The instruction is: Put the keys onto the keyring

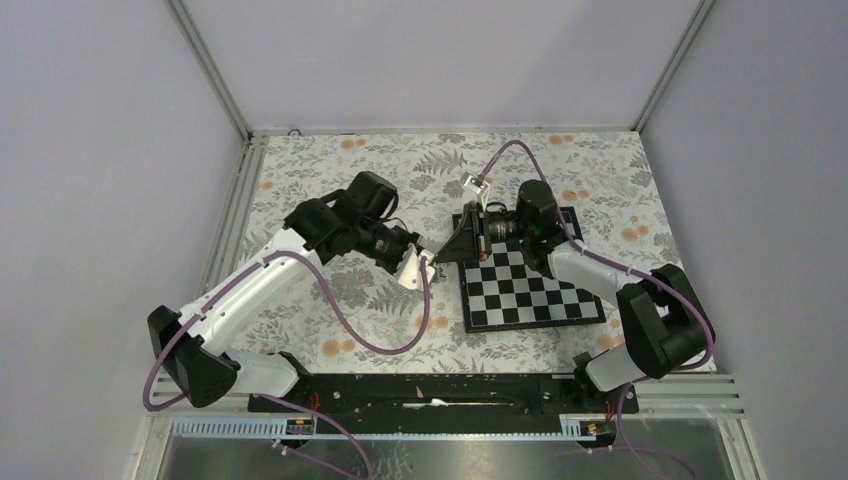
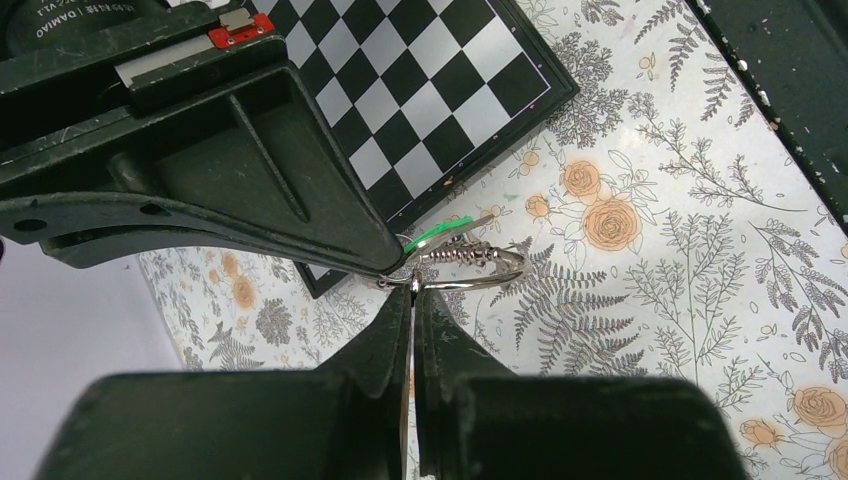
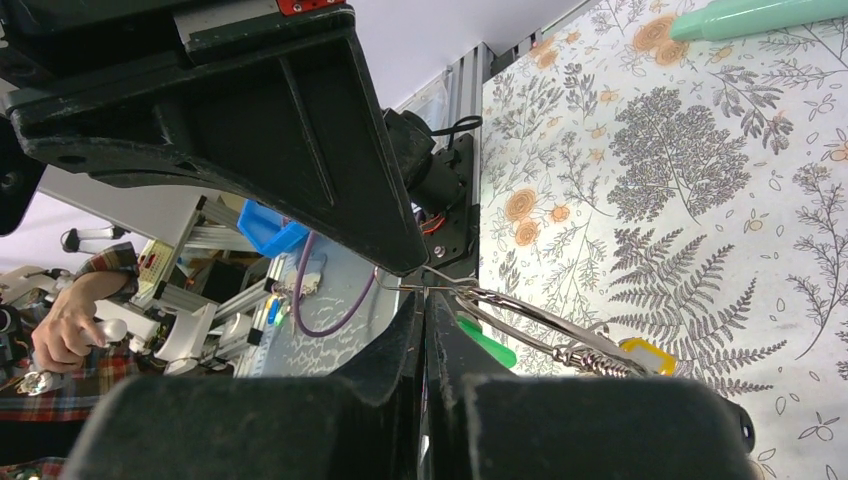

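Observation:
The keyring (image 2: pixel 478 272) is a thin silvery loop with a coiled part, held in the air just off the chessboard's left edge. My left gripper (image 2: pixel 413 290) is shut on its wire. My right gripper (image 3: pixel 422 296) meets it tip to tip (image 1: pixel 440 256) and is shut on the same wire right beside it. A green-headed key (image 2: pixel 440 232) sticks out at the right gripper's tip; it shows again as the green key (image 3: pixel 488 343) beside that finger. I cannot tell whether it is pinched too. A yellow key head (image 3: pixel 646 355) hangs on the keyring (image 3: pixel 560 335).
The chessboard (image 1: pixel 530 290) lies under the right arm on the flowered tablecloth (image 1: pixel 320 310). A long teal stick (image 3: pixel 760 15) lies on the cloth far from the grippers. Purple cables loop from both arms. A black rail (image 1: pixel 430 390) runs along the near edge.

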Action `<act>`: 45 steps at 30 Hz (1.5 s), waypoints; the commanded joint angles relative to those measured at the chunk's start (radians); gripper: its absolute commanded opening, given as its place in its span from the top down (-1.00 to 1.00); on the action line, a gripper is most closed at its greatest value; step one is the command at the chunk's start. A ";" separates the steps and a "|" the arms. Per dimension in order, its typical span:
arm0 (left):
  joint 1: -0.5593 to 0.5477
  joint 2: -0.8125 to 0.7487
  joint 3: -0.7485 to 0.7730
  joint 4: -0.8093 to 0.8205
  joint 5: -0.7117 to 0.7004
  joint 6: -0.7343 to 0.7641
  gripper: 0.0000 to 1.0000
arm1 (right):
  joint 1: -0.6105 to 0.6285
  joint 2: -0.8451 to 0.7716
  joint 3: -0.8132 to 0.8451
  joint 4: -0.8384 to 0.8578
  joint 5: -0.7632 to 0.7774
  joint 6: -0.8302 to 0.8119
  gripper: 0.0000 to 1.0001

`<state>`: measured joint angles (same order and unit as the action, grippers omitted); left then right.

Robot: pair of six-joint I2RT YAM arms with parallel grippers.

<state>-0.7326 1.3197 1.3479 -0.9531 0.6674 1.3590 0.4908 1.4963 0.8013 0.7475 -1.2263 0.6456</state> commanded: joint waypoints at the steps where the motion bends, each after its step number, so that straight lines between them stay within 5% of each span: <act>1: -0.005 0.007 0.029 0.012 0.010 0.027 1.00 | 0.007 0.013 0.040 0.059 -0.039 0.024 1.00; 45: -0.010 0.014 0.047 0.034 0.000 -0.012 1.00 | 0.023 0.049 0.045 0.055 -0.040 0.030 1.00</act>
<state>-0.7383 1.3334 1.3533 -0.9554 0.6289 1.3460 0.5003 1.5387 0.8028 0.7692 -1.2499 0.6777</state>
